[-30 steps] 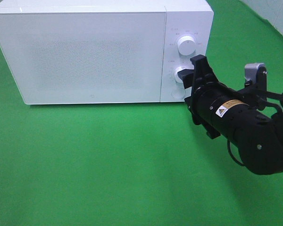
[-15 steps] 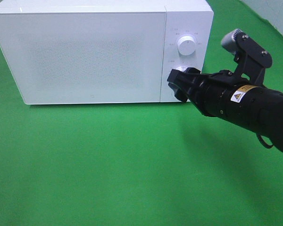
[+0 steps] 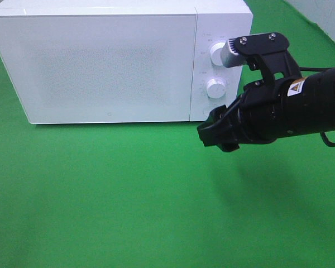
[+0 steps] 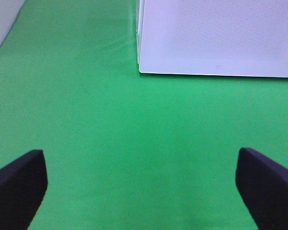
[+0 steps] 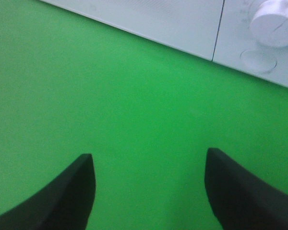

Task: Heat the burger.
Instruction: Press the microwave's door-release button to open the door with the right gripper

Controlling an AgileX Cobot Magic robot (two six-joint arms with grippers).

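The burger is hidden; none of the views shows it. The white microwave stands at the back with its door shut. Its panel has an upper knob and a lower knob. My right gripper is open and empty, just in front of the panel and below the lower knob, not touching it. The right wrist view shows its fingers apart over the green mat, with the lower knob and a round button beyond. My left gripper is open and empty, facing the microwave's front left corner.
A green mat covers the whole table in front of the microwave. A pale wall edge shows at the far right. The left arm is outside the exterior high view.
My right gripper has let go of the lower knob, rolled its wrist, and drawn back down and toward the front. The microwave door stays shut.
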